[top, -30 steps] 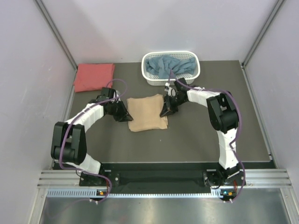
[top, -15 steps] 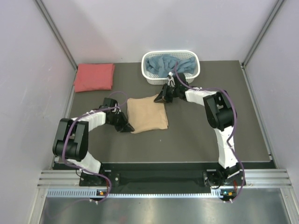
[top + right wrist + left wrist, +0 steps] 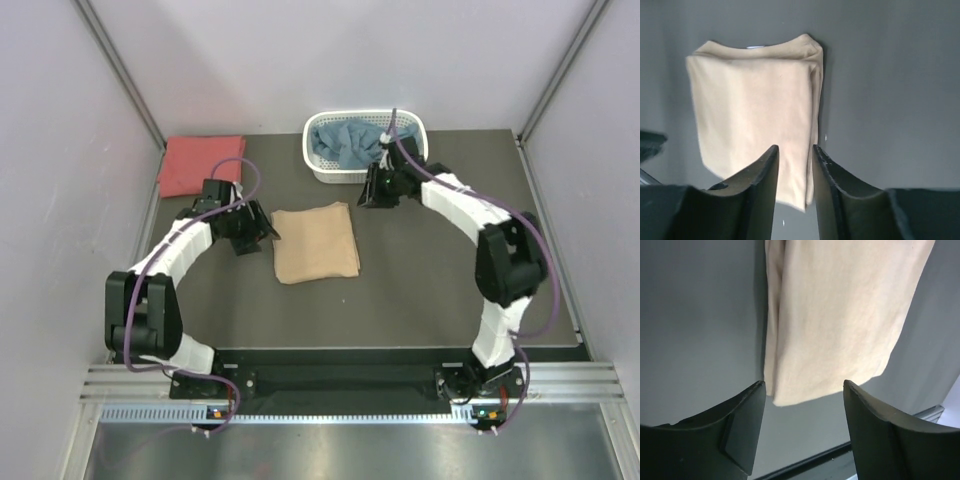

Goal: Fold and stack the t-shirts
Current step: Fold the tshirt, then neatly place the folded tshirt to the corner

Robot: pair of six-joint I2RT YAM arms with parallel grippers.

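A white plastic basket (image 3: 335,172) with lattice walls stands upright at the far edge of the table (image 3: 430,290), a little right of the middle. The table top is dark grey and matt. Pale wall panels (image 3: 300,60) close it in on 3 sides. A ribbed metal rail (image 3: 570,382) runs along the near edge.

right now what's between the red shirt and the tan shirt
The left gripper, open and empty, hangs between red shirt and tan shirt, seen in the top view.
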